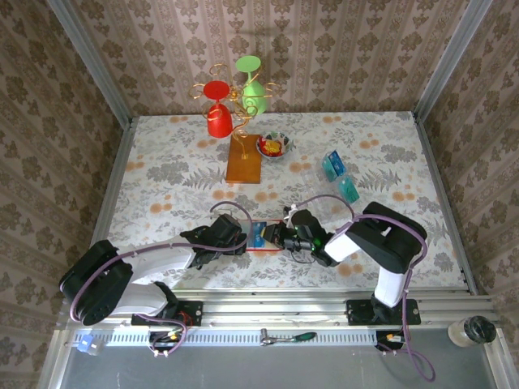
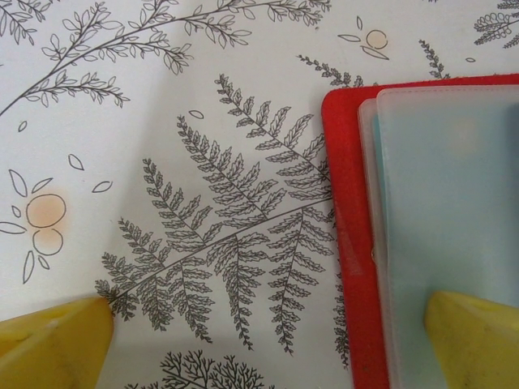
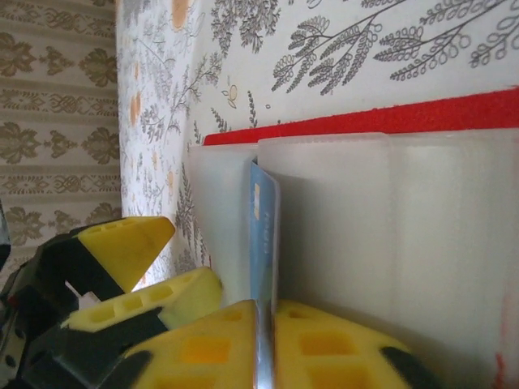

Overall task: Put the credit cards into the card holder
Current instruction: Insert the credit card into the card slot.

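Right wrist: right gripper (image 3: 263,328) pinches thin teal card (image 3: 261,219) in frosted sleeve (image 3: 365,227), red holder (image 3: 405,120); left gripper (image 2: 268,336) wide.

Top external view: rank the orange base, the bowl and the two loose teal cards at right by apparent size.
1. Orange base
2. Bowl
3. Upper card and lower card: they look alike, so unranked.

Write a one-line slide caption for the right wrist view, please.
Right gripper pinches a thin teal-blue credit card edge-on between the frosted plastic sleeves of the matte red card holder.
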Robot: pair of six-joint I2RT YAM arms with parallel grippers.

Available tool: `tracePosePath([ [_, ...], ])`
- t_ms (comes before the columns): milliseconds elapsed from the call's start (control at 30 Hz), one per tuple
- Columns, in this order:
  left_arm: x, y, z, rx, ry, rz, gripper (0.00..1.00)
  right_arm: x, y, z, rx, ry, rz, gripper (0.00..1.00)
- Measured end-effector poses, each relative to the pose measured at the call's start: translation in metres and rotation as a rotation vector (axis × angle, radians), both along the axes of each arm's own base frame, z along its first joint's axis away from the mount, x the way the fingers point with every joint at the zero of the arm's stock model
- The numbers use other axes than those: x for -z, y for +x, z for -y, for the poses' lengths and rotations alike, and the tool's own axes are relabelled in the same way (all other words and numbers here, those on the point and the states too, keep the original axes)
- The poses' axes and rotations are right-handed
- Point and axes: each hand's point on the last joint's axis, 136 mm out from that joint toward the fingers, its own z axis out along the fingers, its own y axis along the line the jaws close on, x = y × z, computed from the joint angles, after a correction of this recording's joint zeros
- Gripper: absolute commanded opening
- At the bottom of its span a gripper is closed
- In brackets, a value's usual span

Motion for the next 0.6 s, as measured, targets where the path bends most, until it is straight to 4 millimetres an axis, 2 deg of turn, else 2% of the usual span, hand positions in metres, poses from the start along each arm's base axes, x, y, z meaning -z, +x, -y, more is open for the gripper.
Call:
tracePosePath([
  [133, 0.000, 0.000, 0.000, 0.000, -0.001, 0.001, 1.00, -0.008, 0.002, -0.002, -0.038, -0.056, 0.004, 0.46],
  [267, 0.000, 0.000, 0.000, -0.002, -0.001, 0.000, 1.00, -0.013, 0.006, 0.005, -0.065, -0.154, 0.000, 0.50],
  [333, -0.001, 0.000, 0.000, -0.002, -0.002, 0.000, 1.00, -0.018, 0.009, 0.009, -0.076, -0.196, 0.006, 0.45],
  [500, -0.002, -0.001, -0.001, -0.003, -0.001, 0.000, 1.00, -0.032, 0.017, 0.010, -0.107, -0.263, 0.035, 0.18],
  [600, -0.003, -0.002, -0.003, -0.004, 0.002, 0.001, 1.00, -0.035, 0.019, 0.008, -0.130, -0.292, 0.042, 0.12],
])
